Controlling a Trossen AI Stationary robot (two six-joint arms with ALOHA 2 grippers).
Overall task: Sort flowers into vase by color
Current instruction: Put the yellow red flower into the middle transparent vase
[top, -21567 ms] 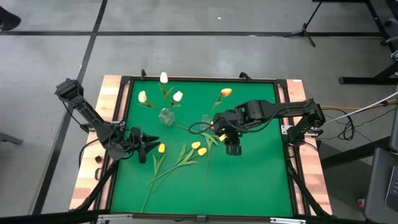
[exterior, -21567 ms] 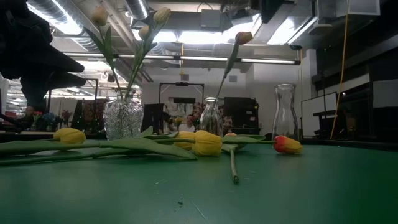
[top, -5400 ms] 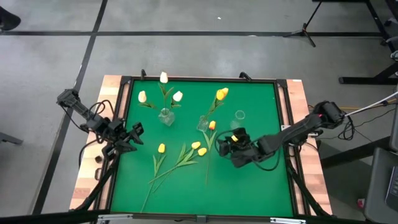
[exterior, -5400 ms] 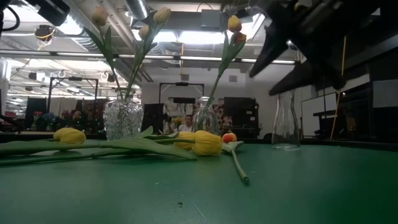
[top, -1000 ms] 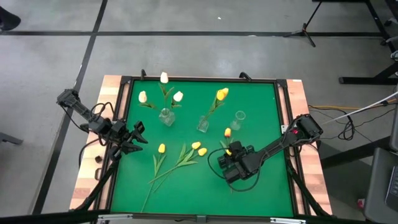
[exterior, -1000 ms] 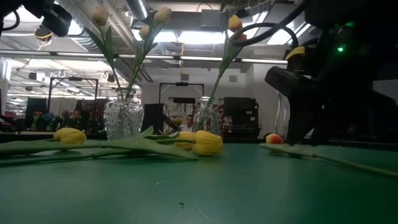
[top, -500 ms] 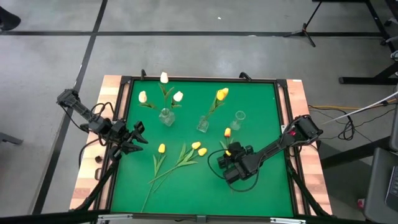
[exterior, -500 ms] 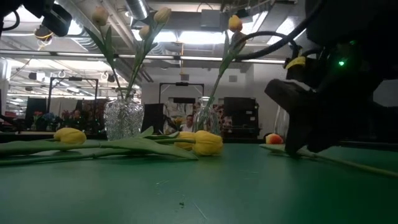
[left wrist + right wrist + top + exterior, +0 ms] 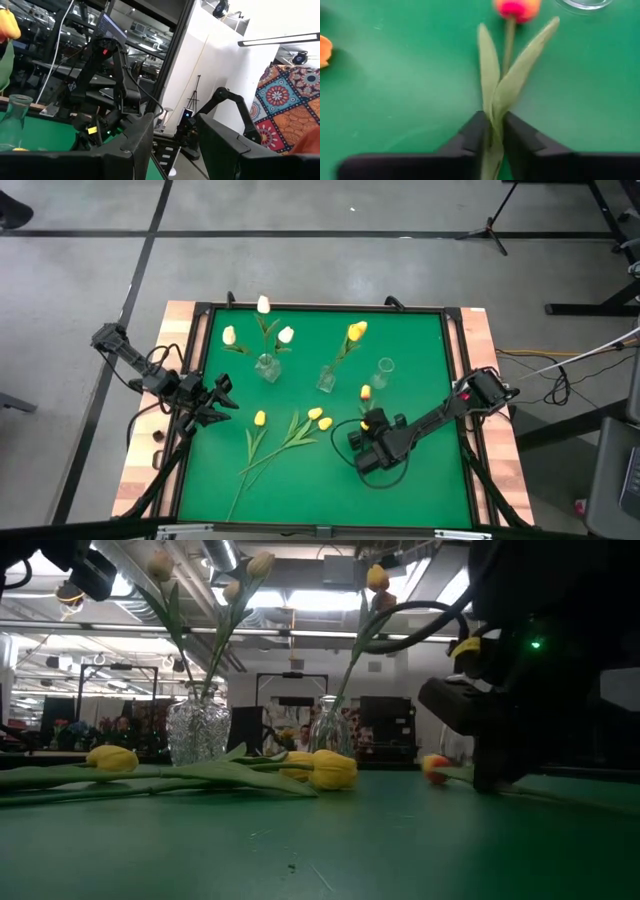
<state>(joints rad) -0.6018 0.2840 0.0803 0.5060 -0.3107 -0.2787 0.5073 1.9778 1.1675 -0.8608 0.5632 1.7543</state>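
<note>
Right gripper, low on the green table mat, pinches the leaves and stem of an orange-red tulip; the bud points away from its fingers. Left gripper hovers spread at the mat's left edge.

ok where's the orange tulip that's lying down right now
In the high view the orange tulip lies right of centre on the green mat, head near the empty glass vase, its stem pinched in the right gripper.
</note>
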